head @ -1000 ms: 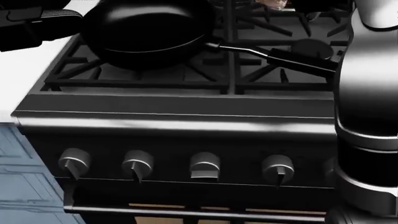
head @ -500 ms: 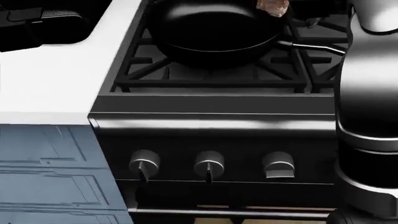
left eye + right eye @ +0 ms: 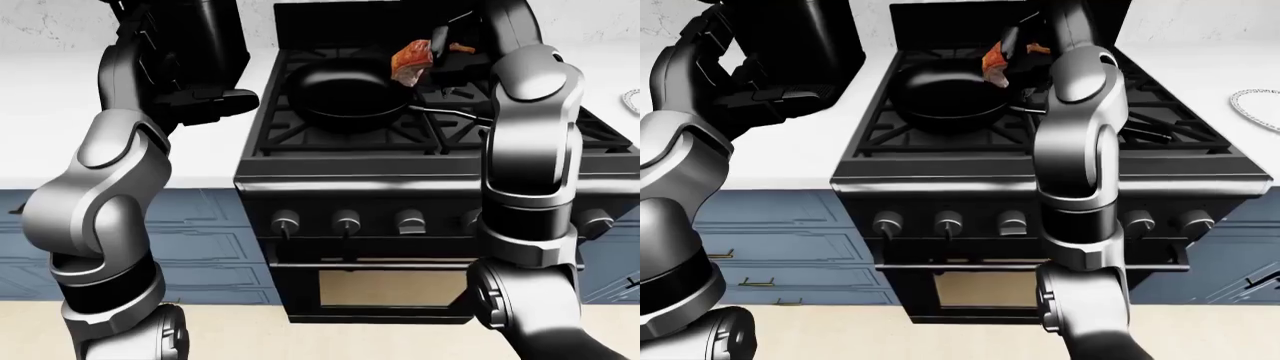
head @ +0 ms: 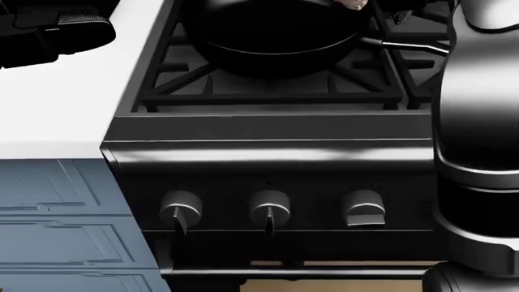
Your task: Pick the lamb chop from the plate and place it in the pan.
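Observation:
The lamb chop [image 3: 409, 60], reddish brown with a bone, hangs in the air over the right rim of the black pan [image 3: 345, 93]. My right hand [image 3: 435, 57] is shut on it from the right. The pan stands on the stove's left burner with its handle [image 3: 450, 114] pointing right. In the head view only the chop's lower edge [image 4: 353, 5] shows at the top, above the pan [image 4: 268, 36]. Over the white counter to the left of the stove, my left hand [image 3: 205, 105] stays open and holds nothing. The plate [image 3: 1254, 104] lies on the counter at the far right.
The black stove [image 3: 420, 176] has raised grates and a row of knobs [image 4: 270, 207] above the oven door. White counter [image 4: 56, 109] with blue cabinets lies on both sides. A tall dark appliance [image 3: 215, 37] stands behind my left arm. My right forearm [image 4: 479, 152] fills the head view's right edge.
The head view has shifted: the stove slid right in the picture, then a little left and up. The chop now sits over the pan's right rim, at the picture's top edge.

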`<state>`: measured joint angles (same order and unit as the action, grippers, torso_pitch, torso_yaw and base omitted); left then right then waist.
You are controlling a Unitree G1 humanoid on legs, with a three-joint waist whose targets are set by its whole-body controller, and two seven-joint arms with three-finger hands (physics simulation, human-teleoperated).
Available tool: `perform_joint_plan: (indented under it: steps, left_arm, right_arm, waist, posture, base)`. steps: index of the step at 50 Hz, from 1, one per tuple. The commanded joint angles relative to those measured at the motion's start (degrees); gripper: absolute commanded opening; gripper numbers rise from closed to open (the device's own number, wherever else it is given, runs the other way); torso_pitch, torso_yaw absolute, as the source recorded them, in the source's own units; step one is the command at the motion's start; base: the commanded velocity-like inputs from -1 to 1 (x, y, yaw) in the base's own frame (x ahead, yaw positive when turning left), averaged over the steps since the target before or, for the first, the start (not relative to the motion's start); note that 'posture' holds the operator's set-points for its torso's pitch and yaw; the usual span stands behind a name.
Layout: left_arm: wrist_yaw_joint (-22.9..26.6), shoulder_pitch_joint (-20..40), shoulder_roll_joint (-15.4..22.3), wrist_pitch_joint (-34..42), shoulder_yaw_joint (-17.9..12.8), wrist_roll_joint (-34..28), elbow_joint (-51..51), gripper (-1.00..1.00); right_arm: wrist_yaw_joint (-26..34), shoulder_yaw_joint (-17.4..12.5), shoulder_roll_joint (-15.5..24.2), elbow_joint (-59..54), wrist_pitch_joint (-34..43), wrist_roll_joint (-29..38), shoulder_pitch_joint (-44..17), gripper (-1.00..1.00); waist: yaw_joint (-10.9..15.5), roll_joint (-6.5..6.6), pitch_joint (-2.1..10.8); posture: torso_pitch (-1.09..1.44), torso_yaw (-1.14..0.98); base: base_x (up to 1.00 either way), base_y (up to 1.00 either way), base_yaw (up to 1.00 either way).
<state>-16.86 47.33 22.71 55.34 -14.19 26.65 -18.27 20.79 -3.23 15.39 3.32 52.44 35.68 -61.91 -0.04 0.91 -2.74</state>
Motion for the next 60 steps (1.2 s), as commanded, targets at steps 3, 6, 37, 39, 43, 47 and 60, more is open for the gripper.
perform_joint_plan:
  steps: [3,6,37,39,43,47,60]
  left_arm:
    - [0.16,1.67,0.72,-1.76,-0.6,-0.17,-1.31,1.0]
    - [0.22,1.54,0.68,-1.88,-0.63,-0.2,-1.3,1.0]
    - [-0.19,1.7,1.01,-1.58,-0.84,0.38,-1.45,1.0]
    - [-0.19,1.47,0.95,-1.66,-0.79,0.36,-1.63,1.0]
    - [-0.06,1.67,0.97,-1.93,-0.7,0.22,-1.15,1.0]
    - [-0.03,1.49,0.96,-1.89,-0.79,0.26,-1.35,1.0]
    - [-0.03,1.49,0.99,-1.82,-0.86,0.31,-1.4,1.0]
  right_arm:
    - [-1.38,0.13,-0.38,-0.67,-2.78,-0.23,-4.05,-1.0]
    - [-1.96,0.41,-0.97,-2.47,-3.56,-0.59,-5.26,-1.0]
    - [-4.59,1.04,-2.86,-8.19,-6.72,-2.64,-7.7,-1.0]
    - [-4.66,1.0,-2.82,-8.1,-6.77,-2.68,-7.48,-1.0]
    - [-4.68,0.97,-2.74,-8.28,-6.74,-2.76,-7.69,-1.0]
    - [-4.8,0.98,-2.74,-8.19,-6.73,-2.78,-7.56,-1.0]
    - [-4.37,1.5,-3.09,-7.15,-5.51,-1.76,-8.07,-1.0]
  waist:
    - [-0.11,0.21,1.66]
    - [-0.27,0.35,1.41]
    - [-1.05,4.16,1.19]
    - [-0.96,3.86,1.31]
    - [-0.52,2.45,1.29]
    - [0.41,0.04,1.63]
    - [0.31,-2.14,-1.23]
  posture:
    - [0.0,0.0]
    - [0.0,0.0]
    - [0.0,0.0]
    - [0.0,0.0]
    - [0.0,0.0]
    - [0.0,0.0]
    - [0.0,0.0]
  base:
    - [0.01,0.0,0.0]
    - [0.03,0.0,0.0]
    - [0.15,0.0,0.0]
    - [0.28,0.0,0.0]
    - [0.26,0.0,0.0]
    - [0.25,0.0,0.0]
    - [0.1,0.0,0.0]
